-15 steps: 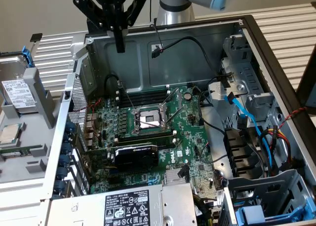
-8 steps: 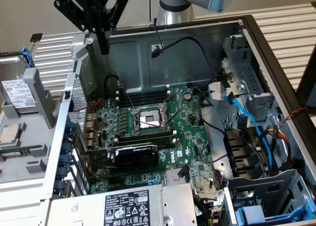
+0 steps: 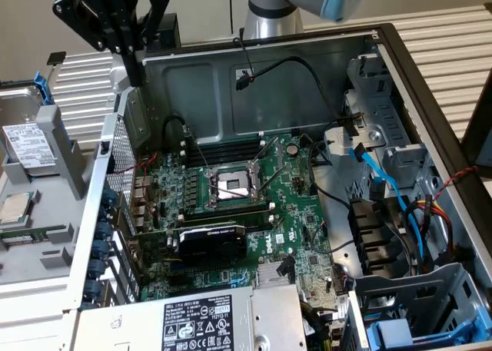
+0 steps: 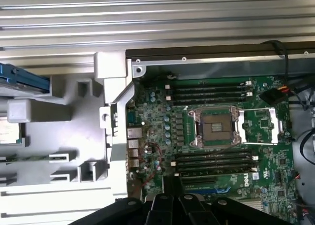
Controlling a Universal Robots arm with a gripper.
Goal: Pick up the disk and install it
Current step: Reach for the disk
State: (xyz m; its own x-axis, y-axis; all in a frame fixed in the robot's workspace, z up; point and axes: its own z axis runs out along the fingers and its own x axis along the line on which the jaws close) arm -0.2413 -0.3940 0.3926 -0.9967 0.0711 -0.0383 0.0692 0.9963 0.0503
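The disk (image 3: 29, 140) is a silver drive with a white label, clipped in a blue carrier, and it lies in the grey tray (image 3: 46, 243) at the exterior view's left. My gripper (image 3: 136, 73) hangs above the case's rear corner, to the right of the disk and well above it. Its black fingers are shut together and hold nothing. In the wrist view the gripper (image 4: 172, 181) points down over the motherboard's edge. There the disk (image 4: 7, 130) shows as a strip at the frame's border, with its blue carrier rail (image 4: 24, 80) beside it.
The open computer case (image 3: 400, 67) holds the motherboard (image 3: 231, 205) with an empty CPU socket (image 3: 233, 183). A small silver CPU chip (image 3: 15, 207) lies in the tray. Drive cages (image 3: 384, 144), blue and black cables and another blue carrier (image 3: 403, 334) fill the case's right side.
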